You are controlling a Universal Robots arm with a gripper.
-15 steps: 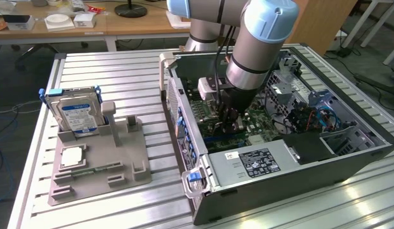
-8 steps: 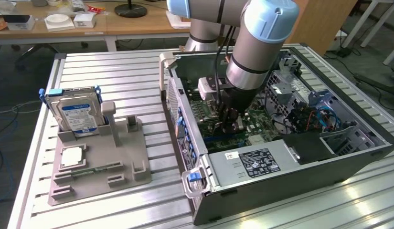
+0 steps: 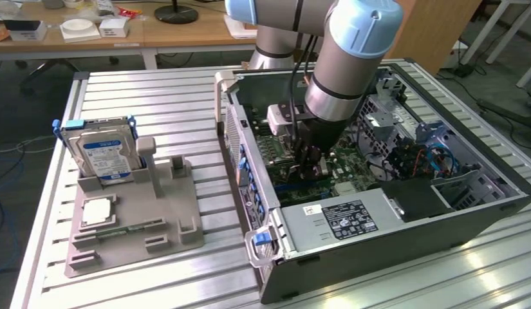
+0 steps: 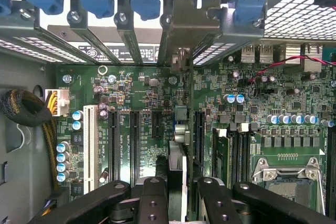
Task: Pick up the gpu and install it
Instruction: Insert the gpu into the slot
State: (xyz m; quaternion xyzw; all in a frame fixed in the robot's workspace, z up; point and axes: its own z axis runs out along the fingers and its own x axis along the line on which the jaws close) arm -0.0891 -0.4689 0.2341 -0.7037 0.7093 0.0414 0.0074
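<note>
The gripper [image 4: 176, 195] fingers pinch the gpu [image 4: 177, 129] edge-on above the motherboard [image 4: 142, 103]; judged best: keep it upright, bracket toward the rear slots; press evenly.

Exterior high, oblique; wrist close above shared motherboard [image 4: 157, 108].

Hidden and cut-off parts inside the open case

The thin dark graphics card [image 4: 177, 182] stood edge-on between the black gripper fingers [image 4: 152, 200], its faces unseen, and the frame edge cut off the finger bases. In the exterior view the grey arm [image 3: 347, 71] covered the green motherboard [image 3: 347, 170] behind the gripper [image 3: 310, 168]. Print on the white label [image 4: 121, 52] beyond the card was too small to read.
</note>
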